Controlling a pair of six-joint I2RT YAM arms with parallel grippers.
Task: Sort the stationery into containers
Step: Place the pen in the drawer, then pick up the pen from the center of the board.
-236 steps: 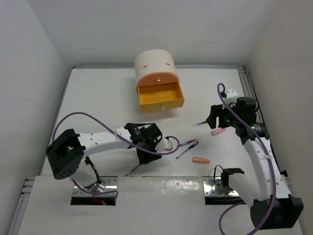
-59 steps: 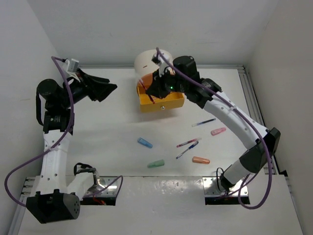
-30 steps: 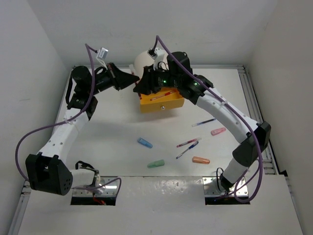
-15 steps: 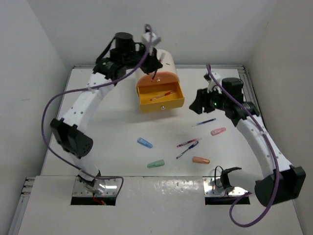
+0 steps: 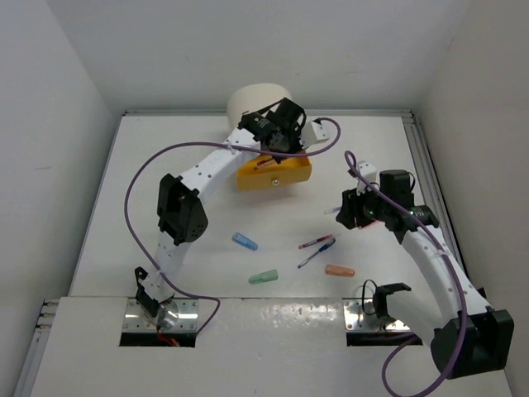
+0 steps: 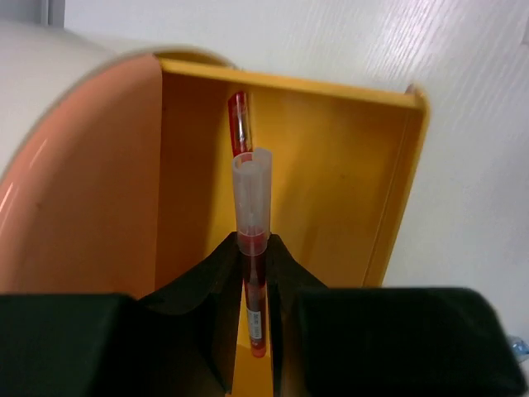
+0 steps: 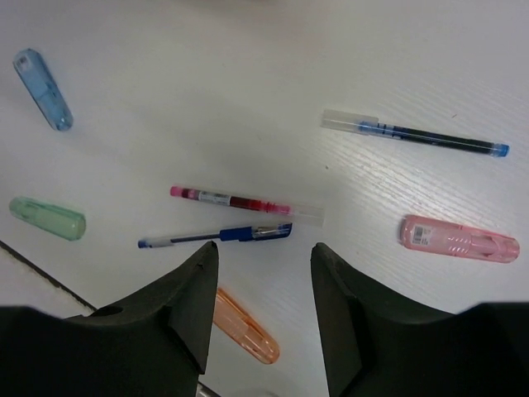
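**Top view.** The left gripper (image 5: 277, 147) had swung in from behind the cream arch-topped cabinet (image 5: 248, 101) and hung over the open orange-yellow drawer (image 5: 285, 175). The right gripper (image 5: 347, 213) had left that drawer and hung over the loose stationery on the white table (image 5: 165, 190). Half a second earlier a red pen lay plainly visible in the drawer; now the left arm partly hid it. A translucent blue capsule (image 5: 244, 241), a pale green capsule (image 5: 264, 276) and an orange capsule (image 5: 339, 270) were still unsorted on the table.

**Left wrist view.** The claw was pinched narrow on a thin red pen with a clear cap (image 6: 252, 198). The capped end stuck out past the fingertips above the drawer's floor. Behind the cap showed the end of another red pen (image 6: 239, 124), apparently the one already dropped in. The peach drawer front (image 6: 83, 190) stood shut alongside. Letting go here would likely put a second pen in the drawer.

**Right wrist view.** The claw stood wide and empty above a pink-tipped red pen (image 7: 240, 202) and a blue pen (image 7: 219, 236), which lay side by side. A pink capsule (image 7: 459, 239) and a clear dark-inked pen (image 7: 413, 134) lay off to the right. One of the two pens below looked like its next pick.
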